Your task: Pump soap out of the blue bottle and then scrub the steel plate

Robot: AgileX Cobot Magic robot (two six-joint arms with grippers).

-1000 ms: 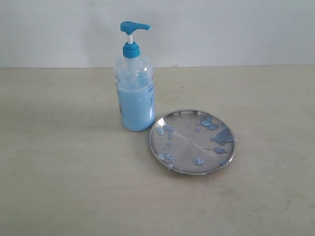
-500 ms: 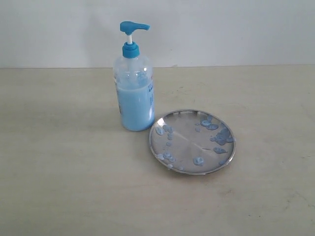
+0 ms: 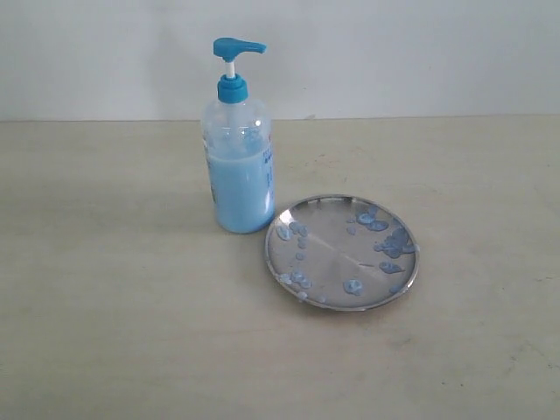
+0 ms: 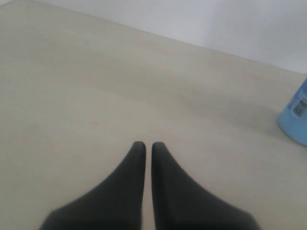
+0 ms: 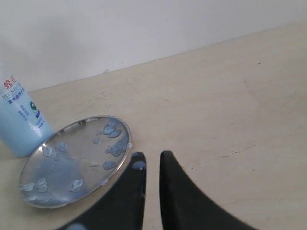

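On the bottle (image 3: 239, 171) the print is mostly lost to blur. The right wrist view gives red characters over pale lettering and a small round green-and-white mark (image 5: 31, 106), none of it readable, and the left wrist view catches a black barcode (image 4: 300, 106) low on the bottle. It is a clear plastic cylinder with rounded shoulders, a bright blue pump head and collar on a white stem. The soap (image 3: 241, 197) inside is pale blue, opaque and creamy, and fills it well over half. It stands upright on the bench (image 3: 105, 306), a pale, matt, faintly streaked surface, just beside the far left rim of the plate (image 3: 331, 262); whether they touch I cannot tell. That plate is round, shiny steel with a low raised rim, lying flat, and bluish blobs (image 3: 394, 243) dot it, thickest toward its left and right edges. Over bare bench, the left jaws — two dark, smooth, tapering fingers — stand all but closed, a thin slit between the tips, gripping nothing. Near the plate's rim, the right jaws are likewise nearly closed and empty, the slit a little wider — a bluish dab sits on one fingertip (image 5: 138, 166)
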